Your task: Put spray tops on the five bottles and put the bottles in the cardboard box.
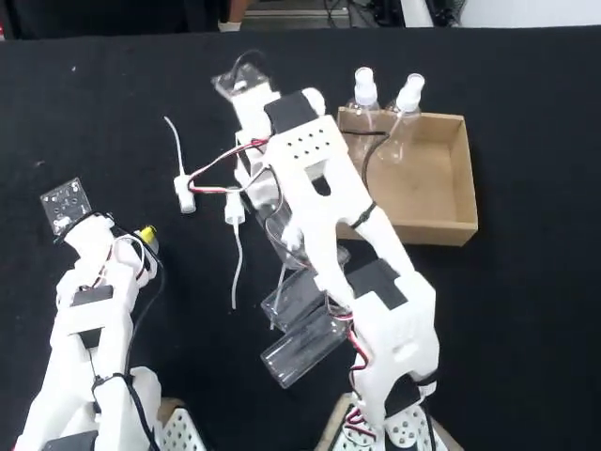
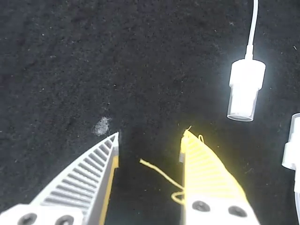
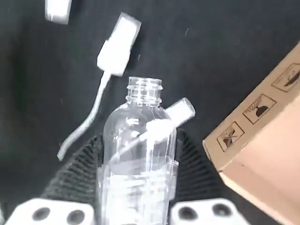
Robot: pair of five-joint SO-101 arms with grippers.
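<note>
nearest the arm bases, two clear bottles lie on their sides on the black table (image 1: 526, 329). the nearer lying bottle (image 1: 302, 352) is just in front of the farther lying bottle (image 1: 299, 293), and both are left of the cardboard box (image 1: 451, 230), partly under the right arm.

far to the left of the box, the left gripper (image 2: 150, 136) hangs over bare table. its jaws are spread and hold nothing, and a loose yellow thread trails off the yellow finger.

closer to the box, the right gripper (image 3: 138, 140) pinches the held bottle (image 3: 138, 154) around its body. the bottle's threaded neck is open with no top on it, and it sits just beside the box's near left corner without touching it.

beyond the left gripper, the outer spray top (image 1: 184, 194) and the inner spray top (image 1: 235, 212) lie loose on the table with their thin tubes attached, left of the box, the inner one closer to it.

inside the box, at its far wall, the left capped bottle (image 1: 364, 103) and the right capped bottle (image 1: 406, 108) sit side by side. their white spray tops show above the rim.
</note>
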